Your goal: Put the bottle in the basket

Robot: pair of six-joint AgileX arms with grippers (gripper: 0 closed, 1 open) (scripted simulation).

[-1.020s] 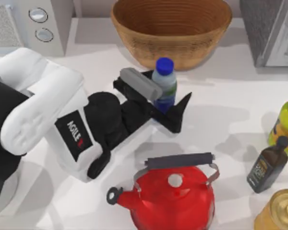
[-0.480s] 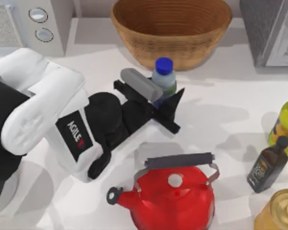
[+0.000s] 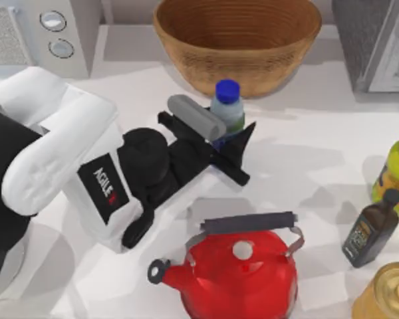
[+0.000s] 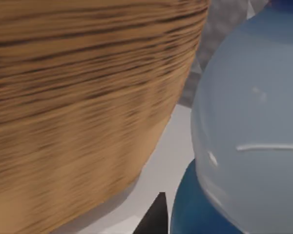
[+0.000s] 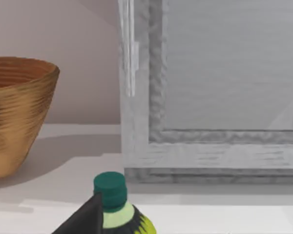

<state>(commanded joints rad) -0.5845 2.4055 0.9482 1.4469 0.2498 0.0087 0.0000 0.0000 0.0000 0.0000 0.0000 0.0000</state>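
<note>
The bottle [image 3: 227, 106], clear with a blue cap and blue lower part, stands upright just in front of the basket [image 3: 239, 70], a wide light-brown wicker bowl at the back middle of the table. My left gripper [image 3: 223, 141] is shut on the bottle's lower body, one black finger on each side. Up close in the left wrist view, the bottle [image 4: 254, 136] sits beside the basket wall [image 4: 78, 97], with a narrow gap of table between them. The right wrist view has the basket [image 5: 14, 107] far off and a dark fingertip [image 5: 83, 219] of my right gripper.
A red kettle [image 3: 243, 269] stands close in front of the left gripper. At the right edge are a green-capped yellow bottle [image 3: 396, 173], a dark bottle [image 3: 372, 226] and a golden can [image 3: 389, 292]. A microwave [image 3: 46, 33] is back left, a grey appliance [image 3: 379, 40] back right.
The left gripper's fingers have drawn in from a wider spread and now press on the bottle. The bottle stands where it stood.
</note>
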